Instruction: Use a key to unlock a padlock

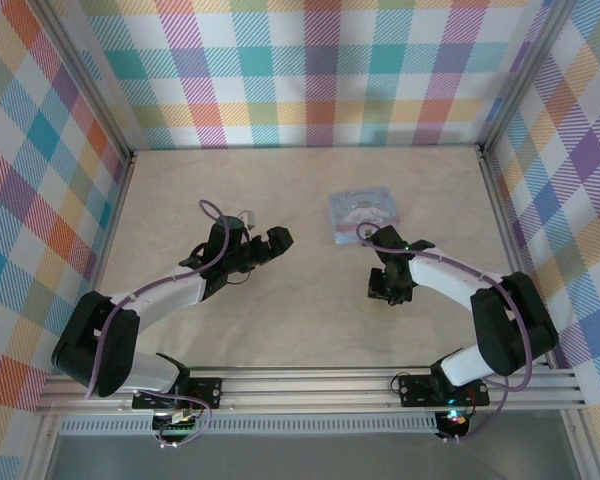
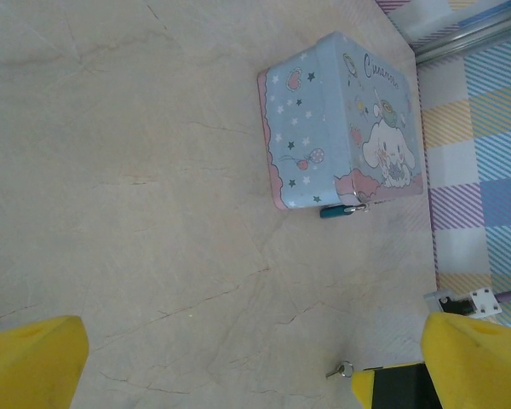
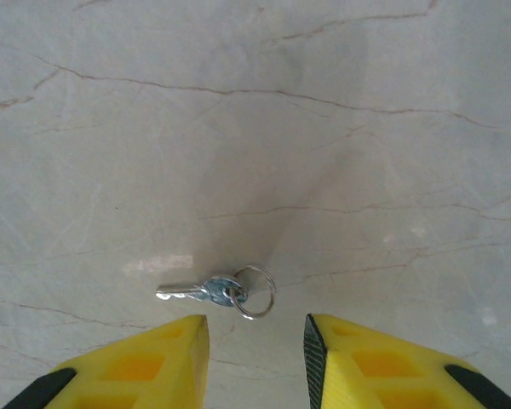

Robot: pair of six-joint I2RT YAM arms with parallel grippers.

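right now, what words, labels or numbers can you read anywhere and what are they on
"Cinnamoro", in script on the lid of the tin, left wrist view; any later letters are unclear.
Top view: the tin's print is too small to read.
The padlock and the key: no readable marks.

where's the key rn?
The key lies flat on the table, just ahead of the parted fingertips of the right gripper, not touching them. In the left wrist view it is apart from the padlock.
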